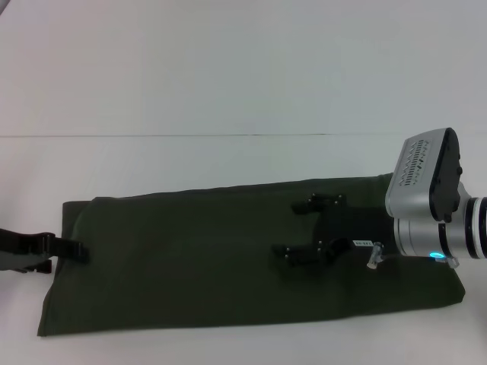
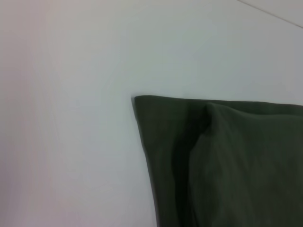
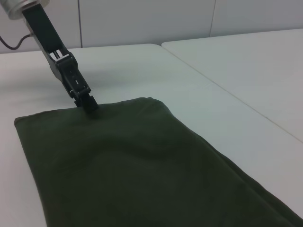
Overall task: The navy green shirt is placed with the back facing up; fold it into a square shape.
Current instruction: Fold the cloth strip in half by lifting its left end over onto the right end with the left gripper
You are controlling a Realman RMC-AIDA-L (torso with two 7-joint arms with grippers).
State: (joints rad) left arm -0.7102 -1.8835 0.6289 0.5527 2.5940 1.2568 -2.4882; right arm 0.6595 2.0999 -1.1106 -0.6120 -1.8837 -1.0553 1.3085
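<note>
The navy green shirt (image 1: 228, 258) lies on the white table as a long folded band running from left to right. My left gripper (image 1: 74, 249) is at the band's left end, its fingers apart at the edge of the fabric. The right wrist view shows this gripper (image 3: 88, 102) resting at that far edge of the shirt (image 3: 137, 170). My right gripper (image 1: 310, 228) hovers open over the right part of the shirt, with its fingers (image 1: 319, 202) spread apart and nothing between them. The left wrist view shows a corner of the shirt (image 2: 227, 161) with a raised fold.
The white table (image 1: 228, 163) extends beyond the shirt on all sides. A thin seam (image 1: 228, 135) runs across behind it. A second white table (image 3: 255, 61) stands beside this one across a narrow gap. The right arm's silver wrist (image 1: 430, 201) overhangs the shirt's right end.
</note>
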